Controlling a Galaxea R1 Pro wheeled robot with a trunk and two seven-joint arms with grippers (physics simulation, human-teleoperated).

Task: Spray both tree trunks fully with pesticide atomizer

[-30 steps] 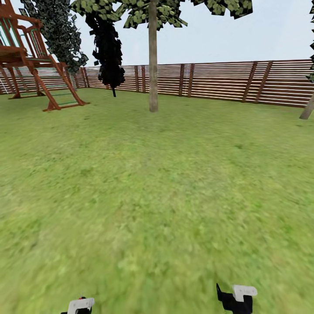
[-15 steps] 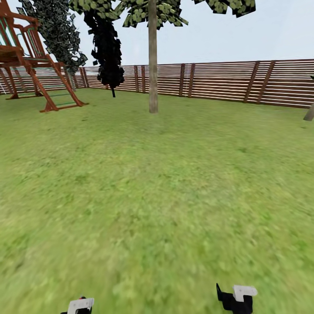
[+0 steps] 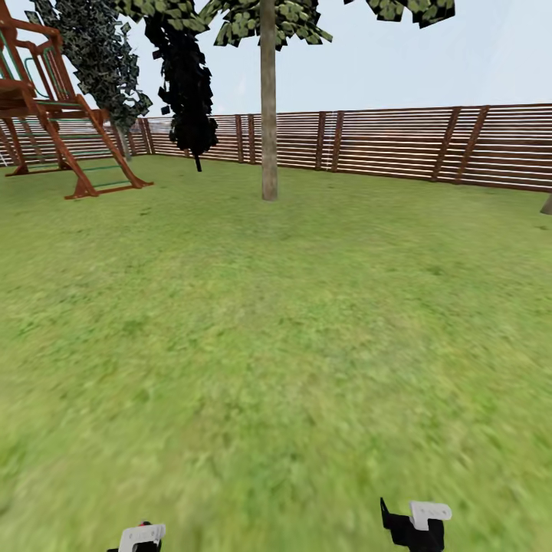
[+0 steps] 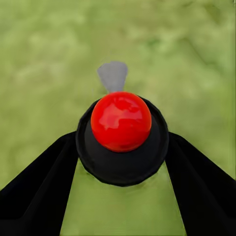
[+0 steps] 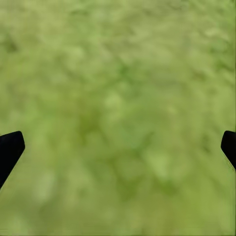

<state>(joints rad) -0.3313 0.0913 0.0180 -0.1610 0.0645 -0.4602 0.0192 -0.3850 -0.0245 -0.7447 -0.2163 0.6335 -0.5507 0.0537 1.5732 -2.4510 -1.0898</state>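
Note:
The pesticide atomizer, a black body with a round red top and a grey nozzle, sits between the black fingers of my left gripper, which is shut on it above the grass floor. My left gripper shows low in the head view. My right gripper is beside it, open with nothing in it. One tree with a straight pale tree trunk stands ahead in the garden, well beyond both grippers. The foot of another trunk shows at the far right edge.
A brown slatted fence closes the lawn behind the trees. A red-brown wooden play frame stands at the far left. A narrow all-black tree and a dark leafy one stand by the fence. Open grass lies between me and the trunk.
The whole head view has shifted: the camera has moved, so the right-hand trunk has slid almost out at the right edge. Both grippers keep their places in the picture.

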